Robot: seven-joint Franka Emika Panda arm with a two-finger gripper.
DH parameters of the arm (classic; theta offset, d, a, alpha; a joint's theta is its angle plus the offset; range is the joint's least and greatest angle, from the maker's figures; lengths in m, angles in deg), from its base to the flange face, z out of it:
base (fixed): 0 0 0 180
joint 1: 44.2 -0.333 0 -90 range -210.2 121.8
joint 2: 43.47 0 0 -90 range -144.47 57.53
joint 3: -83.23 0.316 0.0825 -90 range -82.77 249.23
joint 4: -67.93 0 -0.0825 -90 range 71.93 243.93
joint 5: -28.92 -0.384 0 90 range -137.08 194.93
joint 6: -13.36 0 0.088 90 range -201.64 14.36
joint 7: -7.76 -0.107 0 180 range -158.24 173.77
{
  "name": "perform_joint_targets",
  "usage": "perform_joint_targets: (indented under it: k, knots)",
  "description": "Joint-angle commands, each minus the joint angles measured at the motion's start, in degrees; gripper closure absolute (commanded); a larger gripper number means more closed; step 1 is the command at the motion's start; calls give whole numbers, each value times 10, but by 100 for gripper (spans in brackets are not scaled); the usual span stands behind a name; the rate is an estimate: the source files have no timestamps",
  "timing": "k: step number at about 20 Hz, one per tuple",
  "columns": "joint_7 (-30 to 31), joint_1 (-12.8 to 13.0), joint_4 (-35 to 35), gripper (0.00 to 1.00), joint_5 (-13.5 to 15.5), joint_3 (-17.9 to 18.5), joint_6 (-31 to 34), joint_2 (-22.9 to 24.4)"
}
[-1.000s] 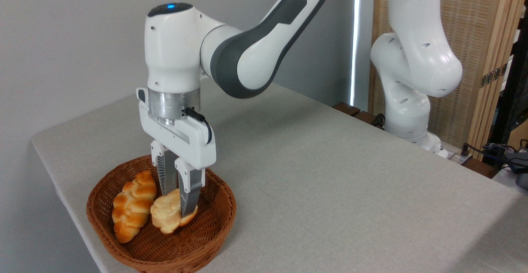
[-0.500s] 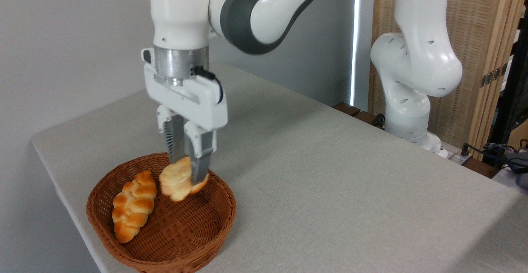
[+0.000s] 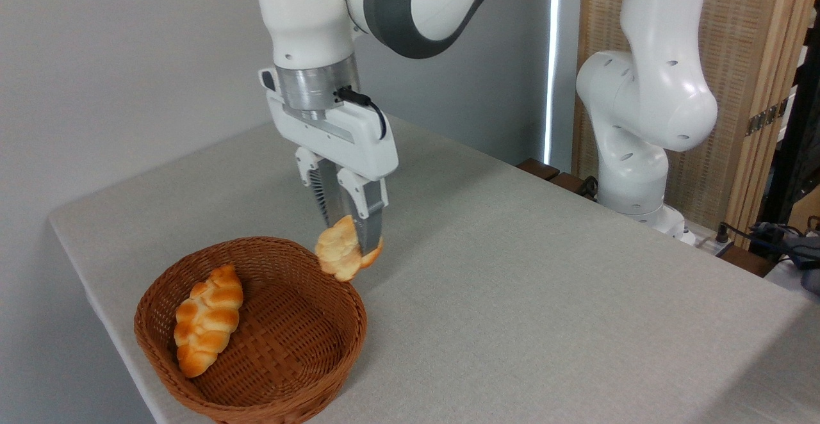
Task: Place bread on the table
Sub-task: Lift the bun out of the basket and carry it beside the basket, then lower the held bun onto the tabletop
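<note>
Bread [image 3: 339, 256] hangs pinched in the gripper [image 3: 351, 244] above the basket [image 3: 211, 385] rim; probably light and soft, so grip its sides gently.

A plain pale grey wall [image 3: 115, 59] stood behind everything. To its right ran a thin bright vertical strip of light [image 3: 555, 59], and right of that strip stood a woven reed screen [image 3: 737, 59] in a light wooden frame. At the screen's lower right lay dark cables [image 3: 778, 235].
</note>
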Motion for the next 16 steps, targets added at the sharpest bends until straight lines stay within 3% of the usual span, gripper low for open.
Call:
perform_joint_targets:
  k: [1, 5, 7, 9, 12, 16]
  knots:
    - [-3, 12, 31, 36, 13, 2, 36, 21]
    - [-5, 22, 44, 31, 13, 2, 41, 20]
    - [-5, 24, 44, 17, 13, 1, 41, 14]
    - [-5, 30, 44, 14, 13, 2, 40, 8]
    - [-5, 31, 44, 0, 13, 2, 32, -4]
    - [-5, 31, 43, 0, 10, 2, 26, -7]
